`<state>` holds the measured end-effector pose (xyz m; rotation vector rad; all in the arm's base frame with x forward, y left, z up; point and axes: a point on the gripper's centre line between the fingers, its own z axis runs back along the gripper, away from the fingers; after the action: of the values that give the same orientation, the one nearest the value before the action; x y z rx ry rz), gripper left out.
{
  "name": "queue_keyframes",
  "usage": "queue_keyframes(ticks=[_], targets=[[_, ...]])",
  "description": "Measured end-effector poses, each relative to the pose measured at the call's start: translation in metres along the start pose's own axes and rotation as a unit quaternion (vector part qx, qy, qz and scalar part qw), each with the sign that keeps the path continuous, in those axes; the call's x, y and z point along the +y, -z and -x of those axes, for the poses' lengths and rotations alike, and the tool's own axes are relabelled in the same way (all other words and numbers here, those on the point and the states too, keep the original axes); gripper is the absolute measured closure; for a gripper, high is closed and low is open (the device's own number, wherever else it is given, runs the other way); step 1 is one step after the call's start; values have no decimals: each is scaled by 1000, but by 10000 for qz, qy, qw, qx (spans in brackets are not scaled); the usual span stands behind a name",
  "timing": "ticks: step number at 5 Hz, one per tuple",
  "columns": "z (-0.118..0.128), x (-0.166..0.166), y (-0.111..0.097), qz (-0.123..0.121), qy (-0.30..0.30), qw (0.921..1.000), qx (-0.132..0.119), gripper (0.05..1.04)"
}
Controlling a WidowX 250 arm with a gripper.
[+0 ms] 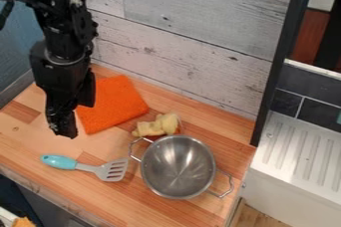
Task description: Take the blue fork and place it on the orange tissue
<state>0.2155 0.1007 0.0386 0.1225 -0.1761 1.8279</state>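
One blue-handled spatula [86, 167] lies nearer the camera than the open, empty pincer [75, 118].

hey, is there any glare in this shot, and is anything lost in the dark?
Camera view: pale reflections streak the inside of the metal bowl; small glints dot the black arm, whose darkest parts show little detail; the orange cloth looks matte, with no glare.

Prob. a toy kitchen — metal pot [177, 166] w/ handles, wooden counter [153, 206] & dark tiles [286, 102].
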Motion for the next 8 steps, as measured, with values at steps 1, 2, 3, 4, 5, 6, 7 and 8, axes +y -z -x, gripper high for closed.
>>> queue_keyframes(ticks=[1,2,3,4,5,6,7,8], targets=[[1,4,5,-83,29,10000,12,83],[-4,17,13,67,275,9996,65,83],[-12,23,18,378,420,9979,310,83],[-15,25,26,521,312,9975,364,83],[-15,27,49,409,290,9974,508,83],[-13,27,65,296,265,9974,603,83],[-12,28,79,258,205,9975,625,83],[-12,26,83,308,150,9975,618,83]])
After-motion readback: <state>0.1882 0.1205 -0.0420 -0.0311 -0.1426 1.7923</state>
